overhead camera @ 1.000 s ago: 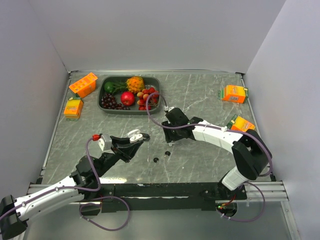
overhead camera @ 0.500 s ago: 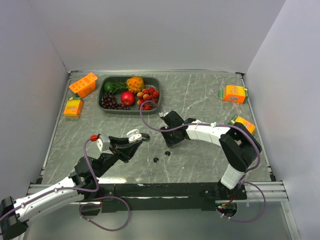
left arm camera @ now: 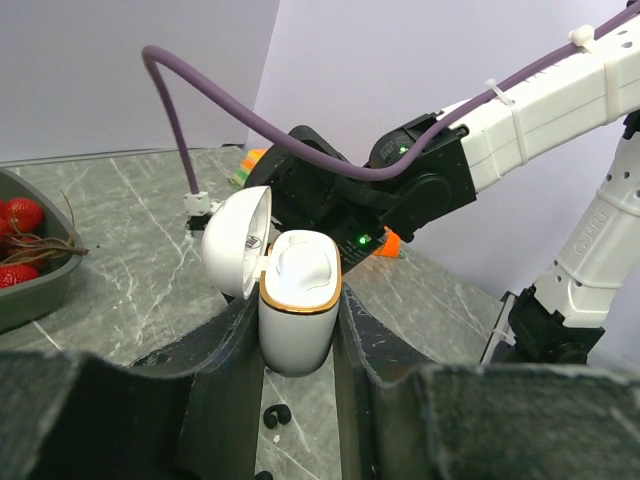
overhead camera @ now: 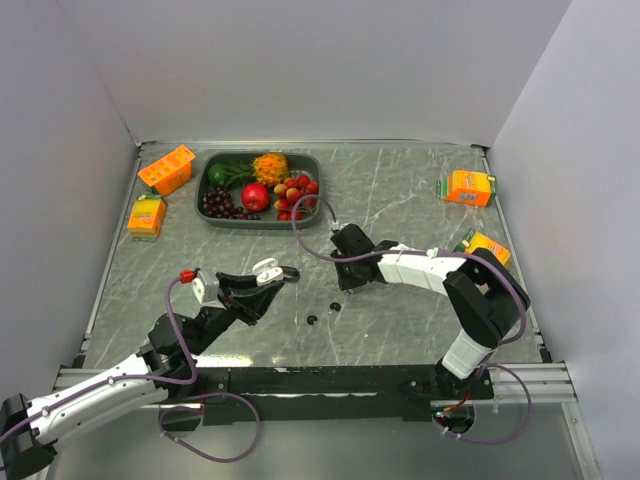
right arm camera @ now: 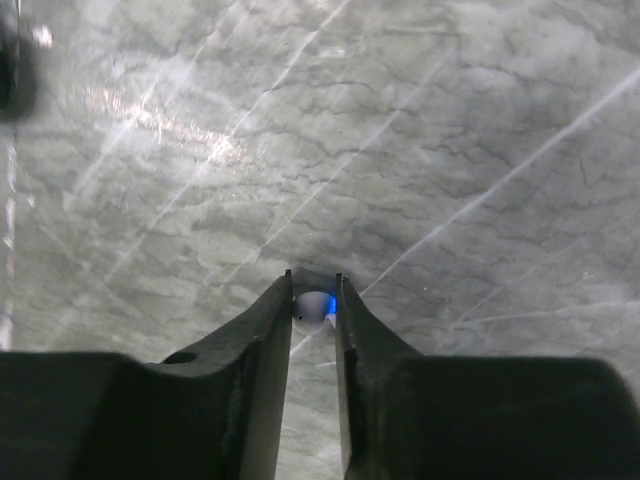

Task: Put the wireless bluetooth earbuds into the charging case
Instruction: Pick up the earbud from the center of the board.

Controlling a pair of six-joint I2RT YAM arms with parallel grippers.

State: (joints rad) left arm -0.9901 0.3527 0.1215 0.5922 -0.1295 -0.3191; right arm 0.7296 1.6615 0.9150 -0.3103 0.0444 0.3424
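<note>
One white earbud (right arm camera: 313, 308) is pinched in the right gripper (right arm camera: 313, 290), which has lowered and closed since a second ago. The left one clamps the open case (left arm camera: 297, 290) upright, so insertion looks next. Two black earbuds (overhead camera: 312, 320) lie on the table (overhead camera: 420, 200) between.

Grey marbled counter (overhead camera: 400, 310), things spread along its edges and middle

A dark tray (overhead camera: 258, 224) of fruit sits at the far left-centre, with an orange crate (overhead camera: 166, 168) just beside its left end and an orange carton (overhead camera: 147, 215) nearer. A second orange carton (overhead camera: 468, 187) lies at the far right and a third (overhead camera: 483, 246) nearer on the same side. Two black earbuds (overhead camera: 312, 320) (overhead camera: 335, 306) lie near each other mid-counter. A white earbud (right arm camera: 313, 307) rests at the surface, flanked by the right claw (right arm camera: 313, 280).
</note>
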